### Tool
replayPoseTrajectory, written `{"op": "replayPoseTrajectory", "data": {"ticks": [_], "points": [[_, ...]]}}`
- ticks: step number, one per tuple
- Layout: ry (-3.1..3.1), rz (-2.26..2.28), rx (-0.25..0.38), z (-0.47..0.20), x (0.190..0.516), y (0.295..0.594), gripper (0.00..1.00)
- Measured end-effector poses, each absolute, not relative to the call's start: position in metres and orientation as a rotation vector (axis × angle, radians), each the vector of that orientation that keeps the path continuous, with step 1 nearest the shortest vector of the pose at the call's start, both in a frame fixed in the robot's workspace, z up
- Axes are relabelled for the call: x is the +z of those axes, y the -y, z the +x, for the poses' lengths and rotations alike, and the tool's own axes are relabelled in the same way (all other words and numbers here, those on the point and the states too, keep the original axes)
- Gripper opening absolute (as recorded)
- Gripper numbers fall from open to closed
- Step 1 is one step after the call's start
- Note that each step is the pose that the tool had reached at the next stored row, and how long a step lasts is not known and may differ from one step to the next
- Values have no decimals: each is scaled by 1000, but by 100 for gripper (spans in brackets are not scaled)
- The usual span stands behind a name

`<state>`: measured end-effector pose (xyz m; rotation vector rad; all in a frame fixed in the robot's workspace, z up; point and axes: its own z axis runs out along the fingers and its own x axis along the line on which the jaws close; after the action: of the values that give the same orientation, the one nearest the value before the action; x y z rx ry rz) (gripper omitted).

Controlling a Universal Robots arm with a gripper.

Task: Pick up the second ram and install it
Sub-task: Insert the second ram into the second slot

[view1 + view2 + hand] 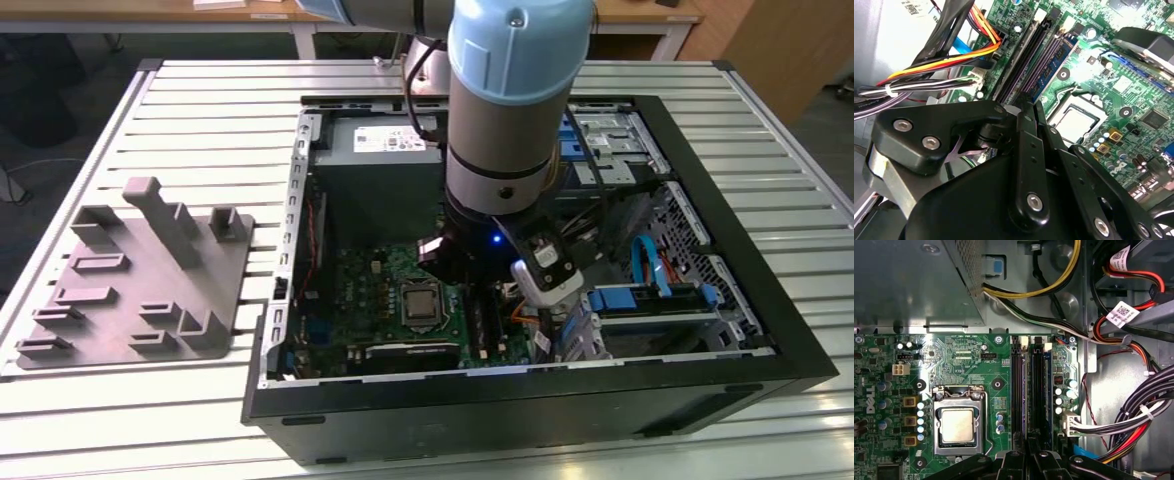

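Observation:
My gripper (463,285) is low inside the open computer case (747,385), over the motherboard (380,300). In both wrist views its black fingertips (1026,102) press together at the near end of the memory slots (1027,390). Long dark strips (1048,60) lie in those slots beside the processor socket (957,425). I take one of them to be the second ram, seated on edge, but I cannot tell which. Nothing shows between the fingers.
A grey slotted plate with upright posts (140,280) lies on the table at the exterior view's left. Bundled power cables (1134,425) crowd the side of the slots away from the processor. The grey power supply box (376,165) sits at the case's back.

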<state>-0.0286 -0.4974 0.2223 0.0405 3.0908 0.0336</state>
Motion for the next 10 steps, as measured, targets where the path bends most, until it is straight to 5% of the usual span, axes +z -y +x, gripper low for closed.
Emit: {"op": "replayPoseTrajectory", "data": {"ticks": [10], "points": [[-3091, 21, 34, -27, 221, 497, 14]]}}
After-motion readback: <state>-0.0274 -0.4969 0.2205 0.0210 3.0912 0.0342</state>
